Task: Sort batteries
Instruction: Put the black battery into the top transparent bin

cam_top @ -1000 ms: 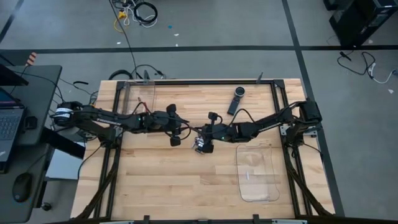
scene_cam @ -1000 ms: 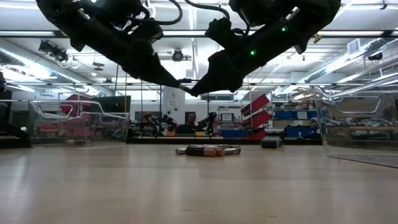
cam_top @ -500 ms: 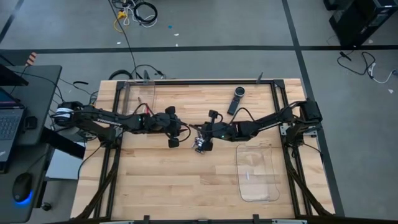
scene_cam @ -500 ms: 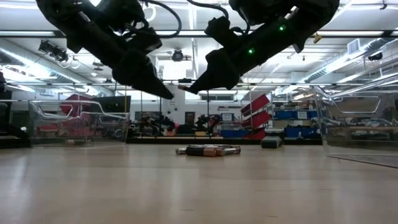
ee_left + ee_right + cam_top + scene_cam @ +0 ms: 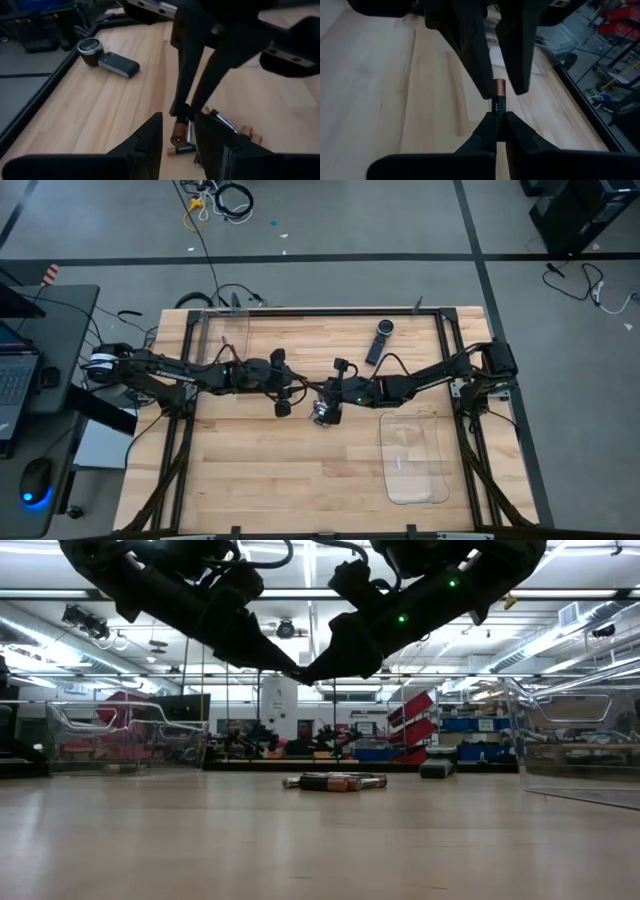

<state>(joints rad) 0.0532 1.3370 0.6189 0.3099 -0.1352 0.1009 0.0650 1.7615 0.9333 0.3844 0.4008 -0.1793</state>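
Right gripper [image 5: 497, 131]: clamped on one AAA battery [image 5: 498, 102], black body, copper end outward, held above mid-table.
Left gripper [image 5: 177, 132]: fingers parted on either side of that battery's copper end, nothing gripped.
Remaining batteries [image 5: 334, 781]: small heap on the wooden table [image 5: 280, 470], below both grippers.
Black remote-like device [image 5: 379, 340]: near the far edge.
Clear tray [image 5: 412, 458]: right side.
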